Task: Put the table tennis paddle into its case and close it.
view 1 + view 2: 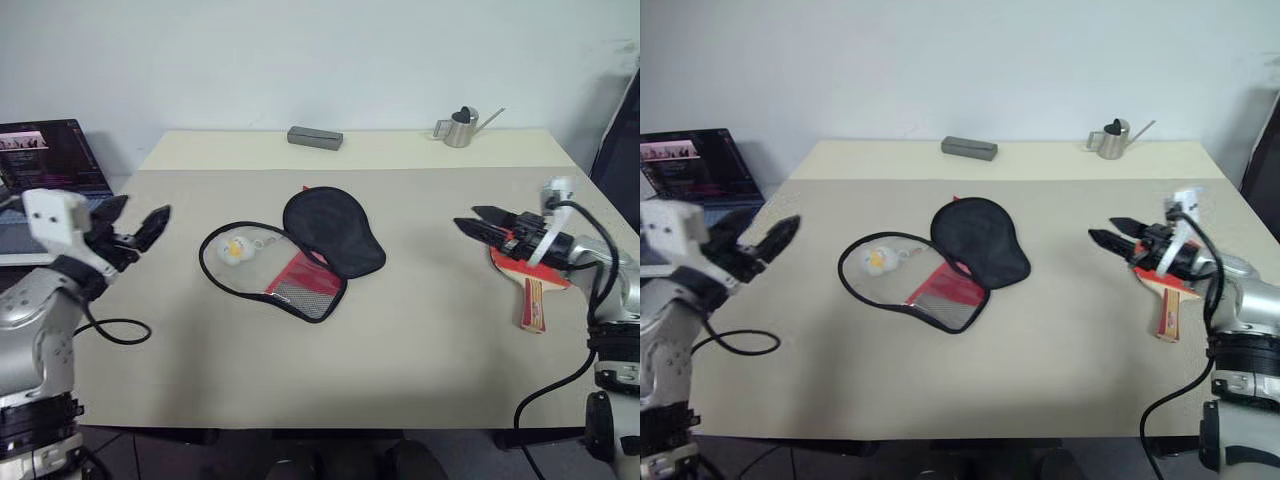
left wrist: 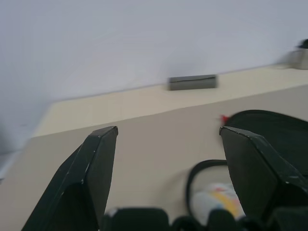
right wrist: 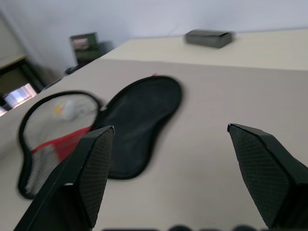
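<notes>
Both grippers, left (image 1: 140,228) & right (image 1: 480,224), spread apart, empty. Red-rubber round paddle w/ striped wooden handle (image 1: 532,300) lying at table's right under right arm; red-black zip case (image 1: 300,250) unzipped, centre. Should drop right, pinch handle, keep blade flat.

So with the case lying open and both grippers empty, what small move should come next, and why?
Probably lower the right gripper onto the table tennis paddle and grasp it. The paddle lies flat on the table near the right edge, right under that arm, with the gripper open above it. The case lies unzipped mid-table, and the left gripper, open and empty, is on its left side.
</notes>
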Motion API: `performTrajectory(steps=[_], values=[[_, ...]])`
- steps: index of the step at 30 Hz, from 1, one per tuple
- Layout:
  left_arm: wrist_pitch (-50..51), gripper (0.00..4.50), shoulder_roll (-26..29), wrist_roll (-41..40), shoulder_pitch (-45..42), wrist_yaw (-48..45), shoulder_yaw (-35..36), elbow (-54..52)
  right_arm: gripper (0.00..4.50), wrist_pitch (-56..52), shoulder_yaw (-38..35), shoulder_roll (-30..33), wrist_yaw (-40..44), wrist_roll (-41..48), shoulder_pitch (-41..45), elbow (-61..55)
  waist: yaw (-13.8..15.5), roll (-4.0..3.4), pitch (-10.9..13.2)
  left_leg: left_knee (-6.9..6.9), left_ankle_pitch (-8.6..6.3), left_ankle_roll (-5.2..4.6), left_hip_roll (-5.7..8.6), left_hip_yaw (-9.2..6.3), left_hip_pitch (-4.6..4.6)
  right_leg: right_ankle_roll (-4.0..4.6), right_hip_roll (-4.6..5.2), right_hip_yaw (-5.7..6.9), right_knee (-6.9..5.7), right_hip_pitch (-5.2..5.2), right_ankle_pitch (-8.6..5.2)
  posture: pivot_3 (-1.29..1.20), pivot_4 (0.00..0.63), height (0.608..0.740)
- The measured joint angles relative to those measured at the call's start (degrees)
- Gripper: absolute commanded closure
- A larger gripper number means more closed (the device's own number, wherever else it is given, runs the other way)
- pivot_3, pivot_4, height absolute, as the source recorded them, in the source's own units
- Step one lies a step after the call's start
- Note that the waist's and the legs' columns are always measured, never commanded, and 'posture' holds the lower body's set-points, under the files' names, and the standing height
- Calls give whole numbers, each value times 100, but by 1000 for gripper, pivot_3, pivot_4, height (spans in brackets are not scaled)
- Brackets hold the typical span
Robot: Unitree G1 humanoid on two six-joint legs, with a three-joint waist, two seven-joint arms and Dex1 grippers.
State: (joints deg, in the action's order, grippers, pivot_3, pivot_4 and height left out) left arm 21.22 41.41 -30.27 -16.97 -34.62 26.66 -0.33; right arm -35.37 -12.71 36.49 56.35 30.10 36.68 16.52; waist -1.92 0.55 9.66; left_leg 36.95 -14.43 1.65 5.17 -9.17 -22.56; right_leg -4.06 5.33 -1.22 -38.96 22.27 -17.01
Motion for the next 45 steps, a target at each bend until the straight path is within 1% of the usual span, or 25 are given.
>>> performTrajectory(steps=[2,6,11,17,20,24,29,33,36,41,45], values=[[109,796,-1,-26,-118,-196,-191,9,384,-26,195,-142,-9,-18,63,-38,-16,0,0,-1,2,4,-1,0,0,0,-1,-2,0,3,0,0,150,740],[149,796,-11,-21,-472,-468,-495,168,384,104,727,-660,-184,-285,482,39,-73,0,0,-1,7,13,-2,-2,1,3,-4,-1,-3,5,2,0,150,740],[105,796,-121,17,-756,-615,-685,544,384,383,1109,-1195,-552,-758,1073,749,-88,1,0,0,10,18,1,-6,-3,3,-3,2,0,7,2,0,150,740],[134,796,-138,11,-796,-1113,-1065,547,384,512,1460,-1416,-713,-1322,1571,1825,-105,1,0,-1,11,20,1,-7,-11,3,-3,3,-1,16,2,0,150,740],[274,796,-68,-38,-796,-1473,-1171,503,384,630,1601,-1527,-636,-1493,1793,2107,-133,0,0,-2,11,20,1,-8,-12,3,-4,2,-2,19,2,0,150,740],[456,796,109,-128,-688,-1900,-1269,242,384,955,1690,-1723,-665,-1761,2085,2533,-177,0,0,-3,11,20,1,-5,-12,3,-4,-3,-3,25,2,0,150,740],[480,796,97,-132,-650,-1852,-1208,250,384,1529,1834,-2128,-820,-2142,2368,3280,-187,0,0,-2,12,22,0,-5,-13,4,-6,-6,-8,33,3,0,150,740],[491,796,80,-153,-642,-1715,-1076,252,384,2035,1839,-2548,-1225,-2414,2778,4154,-217,0,0,-4,13,25,1,-5,-14,4,-6,-9,-10,38,3,0,150,740],[496,796,73,-159,-609,-1667,-1046,252,384,2358,1822,-2749,-1601,-2526,3030,4768,-245,1,0,-3,14,26,2,-7,-17,4,-6,-8,-9,38,3,0,150,740],[497,796,52,-163,-575,-1598,-1040,251,384,2651,1627,-2851,-2200,-2680,3223,5470,-253,1,0,-3,14,26,2,-8,-18,4,-6,-8,-9,39,3,0,150,740],[497,796,41,-163,-513,-1580,-1039,223,384,2716,1562,-2964,-2481,-2759,3239,5773,-304,0,0,-4,14,27,2,-6,-18,5,-6,-10,-11,39,3,0,150,740]])
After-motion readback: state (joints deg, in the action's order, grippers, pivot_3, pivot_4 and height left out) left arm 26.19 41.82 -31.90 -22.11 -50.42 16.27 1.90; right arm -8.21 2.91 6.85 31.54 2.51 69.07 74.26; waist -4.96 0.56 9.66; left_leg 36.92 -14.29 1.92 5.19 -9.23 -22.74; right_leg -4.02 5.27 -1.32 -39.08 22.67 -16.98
